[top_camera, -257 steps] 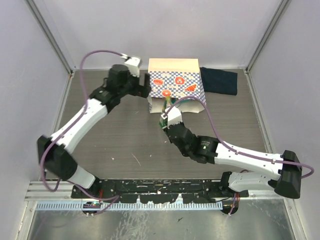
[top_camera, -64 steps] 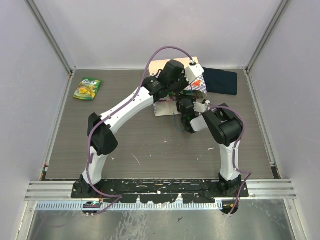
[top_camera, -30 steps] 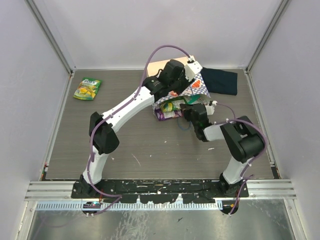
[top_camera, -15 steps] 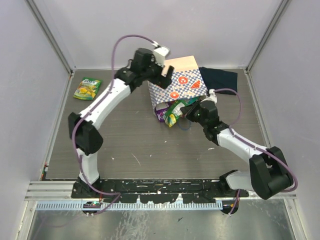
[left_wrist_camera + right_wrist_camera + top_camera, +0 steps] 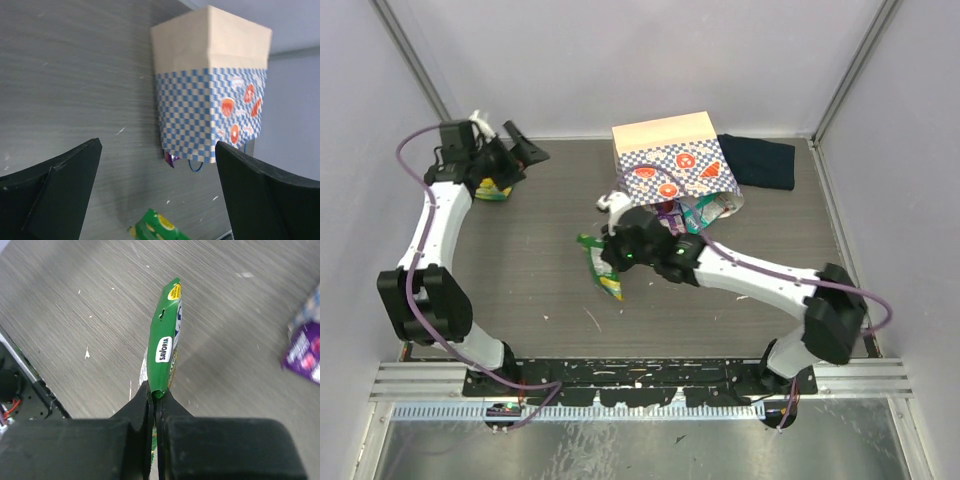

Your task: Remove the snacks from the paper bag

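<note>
Our right gripper [image 5: 155, 392] is clamped on the edge of a green pouch [image 5: 167, 340] near the middle of the table [image 5: 520, 290], at seven o'clock from the paper bag [image 5: 665, 150]. The bag lies on its side at twelve o'clock, with a purple pouch [image 5: 669, 213] at its mouth. Our left gripper [image 5: 520, 146] gapes wide and holds nothing at ten o'clock, beside a yellow-green pouch [image 5: 492, 189].

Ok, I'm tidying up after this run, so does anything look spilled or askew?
The paper bag lies tipped on its side at the back, with a purple pouch and another spilling from its mouth onto the table. The right gripper pinches a green pouch by one edge.
</note>
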Controlling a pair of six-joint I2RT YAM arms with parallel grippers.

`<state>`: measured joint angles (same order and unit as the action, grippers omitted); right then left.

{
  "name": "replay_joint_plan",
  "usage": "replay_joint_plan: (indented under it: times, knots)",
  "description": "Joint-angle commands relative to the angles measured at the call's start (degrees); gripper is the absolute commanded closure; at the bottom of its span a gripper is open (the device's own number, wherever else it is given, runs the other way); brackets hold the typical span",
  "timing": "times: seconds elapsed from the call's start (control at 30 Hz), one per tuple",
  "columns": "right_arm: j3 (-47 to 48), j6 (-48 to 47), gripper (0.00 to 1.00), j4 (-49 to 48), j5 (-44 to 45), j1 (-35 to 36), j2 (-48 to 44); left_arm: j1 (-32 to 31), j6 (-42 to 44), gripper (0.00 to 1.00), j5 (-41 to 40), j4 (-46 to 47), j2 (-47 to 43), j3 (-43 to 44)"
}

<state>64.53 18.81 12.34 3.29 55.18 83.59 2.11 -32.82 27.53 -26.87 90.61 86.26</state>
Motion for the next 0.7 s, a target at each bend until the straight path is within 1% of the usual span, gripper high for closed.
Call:
replay_joint_plan:
  times: [0.0,0.1,0.17,0.23,0.3,0.4,0.43,0.47,0.5,0.53,0.57,0.6,0.63,0.67]
  knots:
    - [11.99,-17.02,0.99,-6.72,0.81,2.28,8.48,7.03,-7.02,0.02,-1.19,3.24,-8.24,-4.06]
    - [18.57,-28.68,0.99,-15.58,0.57,2.27,15.1,7.55,-3.79,0.02,-5.34,-0.47,-10.4,-2.08]
    - [21.46,-38.2,0.99,-20.69,1.42,2.25,19.85,7.68,-1.82,0.02,-6.98,-2.72,-10.92,-0.21]
    - [22.88,-47.61,0.99,-24.1,-0.33,2.24,23.15,7.66,-0.12,0.02,-9.22,-5.16,-11.07,1.2]
    - [20.5,-56.32,0.99,-25.56,-4.52,2.98,24.17,7.73,1.05,0.02,-11.05,-6.7,-11.25,1.38]
    - [9.93,-62.46,0.99,-28.69,-9.69,5.86,22.55,7.74,0.74,0.02,-11.77,-6.15,-11.43,-0.67]
    - [6.33,-63.09,0.93,-28.63,-9.99,6.97,22.04,7.69,0.62,0.02,-11.75,-5.96,-11.28,-1.38]
    - [3.71,-62.91,0.78,-27.62,-9.41,7.98,21.63,7.62,0.57,0.02,-12.32,-6.07,-11.14,-2.27]
    - [0.92,-61.97,0.6,-26.48,-9.0,8.55,21.04,6.62,0.91,0.02,-14.4,-6.75,-10.97,-2.89]
    - [-0.78,-58.33,0.41,-25.85,-9.12,8.77,19.94,4.68,1.86,0.02,-19.07,-8.0,-10.98,-3.37]
    - [-2.19,-55.06,0.06,-25.76,-10.01,8.52,18.37,1.5,3.55,0.02,-24.84,-8.82,-11.02,-3.85]
    - [-3.52,-52.6,0.0,-25.67,-13.27,7.78,16.1,-2.21,5.31,0.02,-30.07,-9.04,-10.95,-4.47]
    - [-4.59,-50.24,0.0,-25.77,-16.05,6.9,13.93,-6.16,6.77,0.02,-34.75,-9.19,-10.59,-4.92]
    - [-5.48,-48.41,0.01,-25.75,-22.04,5.68,11.24,-9.44,7.82,0.02,-37.7,-9.41,-10.01,-5.11]
